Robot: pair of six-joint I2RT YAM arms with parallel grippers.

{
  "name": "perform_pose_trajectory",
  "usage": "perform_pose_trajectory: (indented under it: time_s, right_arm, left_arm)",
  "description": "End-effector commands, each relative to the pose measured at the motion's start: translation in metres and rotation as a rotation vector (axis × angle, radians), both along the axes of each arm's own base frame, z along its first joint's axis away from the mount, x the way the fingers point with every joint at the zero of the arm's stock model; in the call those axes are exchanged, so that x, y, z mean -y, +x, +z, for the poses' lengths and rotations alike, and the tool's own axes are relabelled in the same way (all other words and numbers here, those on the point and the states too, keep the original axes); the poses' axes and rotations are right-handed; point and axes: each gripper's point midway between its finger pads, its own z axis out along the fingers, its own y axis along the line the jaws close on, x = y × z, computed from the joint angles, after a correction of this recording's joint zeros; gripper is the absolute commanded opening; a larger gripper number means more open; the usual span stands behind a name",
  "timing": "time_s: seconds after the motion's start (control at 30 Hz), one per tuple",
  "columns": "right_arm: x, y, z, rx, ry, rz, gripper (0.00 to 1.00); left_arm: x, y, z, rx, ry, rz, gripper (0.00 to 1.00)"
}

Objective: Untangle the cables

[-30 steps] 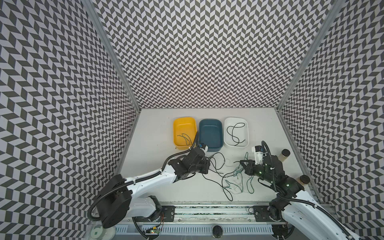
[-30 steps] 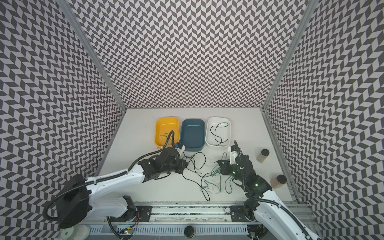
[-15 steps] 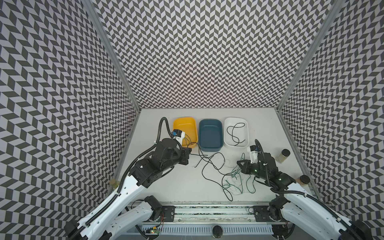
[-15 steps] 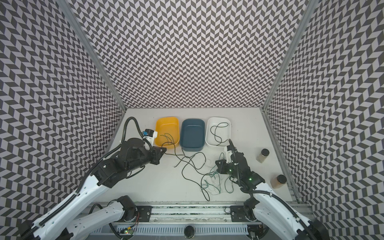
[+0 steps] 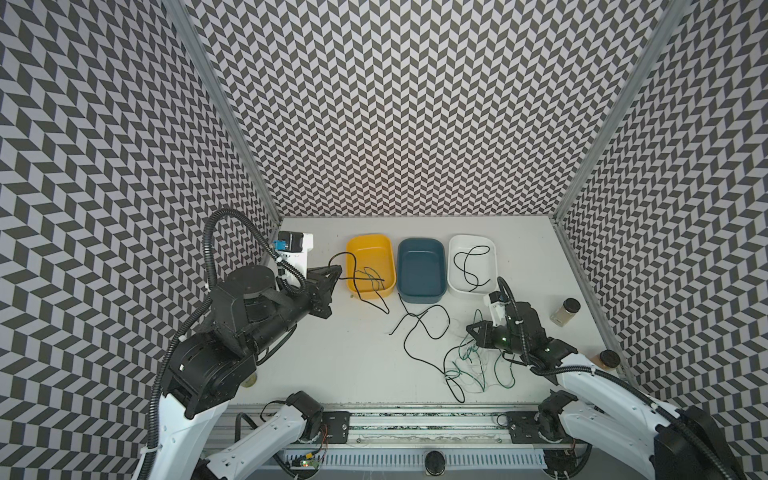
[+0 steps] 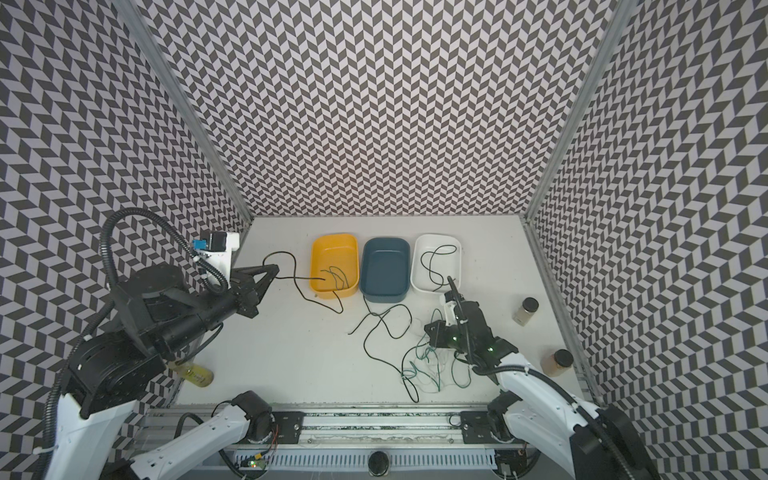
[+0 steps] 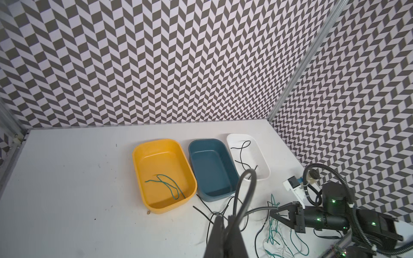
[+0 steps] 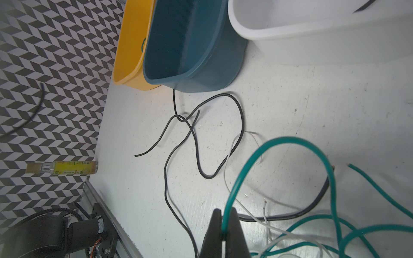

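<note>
Three chevron-patterned walls [image 5: 395, 104] box in our counter [image 5: 332, 365] at the back and both sides. A metal rail [image 5: 415, 419] runs along its lower edge in both top views. We find the widest bare stretch at lower centre-left, between the left arm and the wires. One jar [image 5: 565, 311] and a second jar [image 5: 604, 359] stand along the right edge. A yellow bottle [image 6: 195, 372] lies at the lower-left edge.

The cables [image 5: 469, 370] are thin, limp and smooth-skinned, and most lie heaped in green, white and black loops right of lower centre. Our right pincer [image 5: 471, 330], low at that heap's upper edge, is clamped on a green cable [image 8: 288, 139] that arches from its tips. Our left pincer [image 5: 337, 271] hovers left of the yellow tray [image 5: 370, 257], pinched tight on a black cable [image 5: 354, 282] that droops past the tray's lower corner. A loose black cable [image 8: 242, 120] winds between the teal tray [image 5: 419, 266] and the heap.

Three smooth, round-cornered trays stand side by side at upper centre. The yellow tray holds a green strand [image 7: 171, 189], and the white tray [image 5: 478, 262] holds a black strand [image 5: 456, 264].
</note>
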Motion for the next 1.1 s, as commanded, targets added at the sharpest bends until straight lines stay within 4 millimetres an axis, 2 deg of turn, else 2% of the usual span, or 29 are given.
perform_pose_trajectory:
  time_s: [0.0,0.1,0.13,0.37,0.6,0.83,1.07]
  right_arm:
    - [-0.007,0.010,0.015,0.052,0.014,0.024,0.10]
    - [-0.007,0.010,0.009,0.021,-0.001,0.025,0.29]
    - [-0.010,0.015,0.021,0.041,0.004,0.029,0.31]
    - [-0.008,0.013,0.047,0.081,-0.001,0.035,0.50]
    - [0.019,0.007,0.079,0.172,-0.011,-0.087,0.66]
    - [0.052,-0.014,0.116,0.278,-0.035,-0.201,0.84]
    - [0.078,-0.032,0.135,0.324,-0.091,-0.270,0.92]
  left_arm:
    - [0.011,0.004,0.003,-0.013,0.011,-0.048,0.00]
    - [0.018,0.011,0.012,0.000,-0.001,-0.063,0.00]
    - [0.021,0.014,0.013,0.000,-0.004,-0.069,0.00]
    - [0.049,0.035,0.032,0.010,-0.038,-0.147,0.00]
    - [0.091,0.068,0.035,0.000,-0.023,-0.230,0.00]
    - [0.117,0.100,0.033,0.010,-0.009,-0.255,0.00]
    - [0.144,0.130,0.028,0.019,-0.040,-0.297,0.00]
